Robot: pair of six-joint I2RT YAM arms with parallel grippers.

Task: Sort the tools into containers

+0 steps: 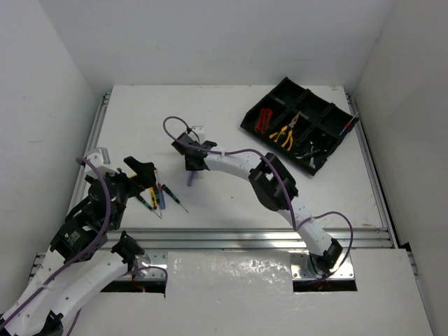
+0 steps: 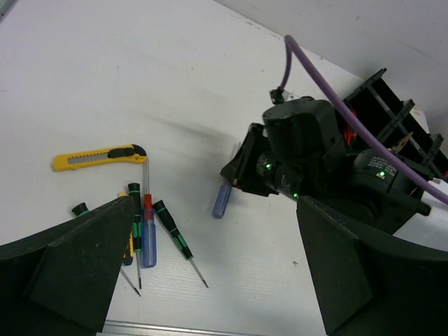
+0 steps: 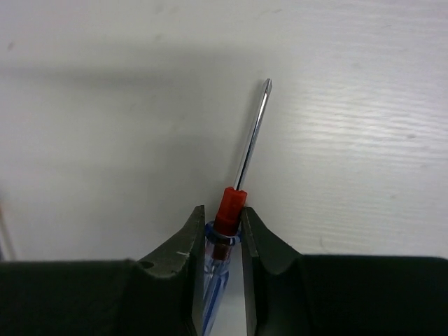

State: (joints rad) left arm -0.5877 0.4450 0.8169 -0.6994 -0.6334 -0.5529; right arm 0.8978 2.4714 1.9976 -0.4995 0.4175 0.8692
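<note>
From above, the right gripper (image 1: 190, 168) is stretched out to the middle of the worktop (image 1: 231, 105) and stands over a blue-handled screwdriver (image 1: 190, 179). The black tray (image 1: 316, 96) lies well apart from it, off to the far right corner, so I reckon the carry belongs to this arm. The left gripper (image 1: 142, 175) hovers near the left edge, just beside a cluster of loose screwdrivers (image 1: 159, 197) that are not yet sorted. From the left wrist, that arm's jaws stand wide with nothing between them. The cluster and a yellow utility knife (image 2: 98, 157) lie on the worktop below. The blue handle slants down out of the right gripper across the way, and I cannot tell whether its end is touching the worktop. From the right wrist, the jaws are drawn in narrow on the screwdriver, pinching it at the red collar where handle meets shaft. Its long axis runs straight out along the line of the jaws, with the handle back toward the wrist. The bare shaft points away and tilts slightly right. The grip sits near the middle, though the tool may still swing during the lift.
</note>
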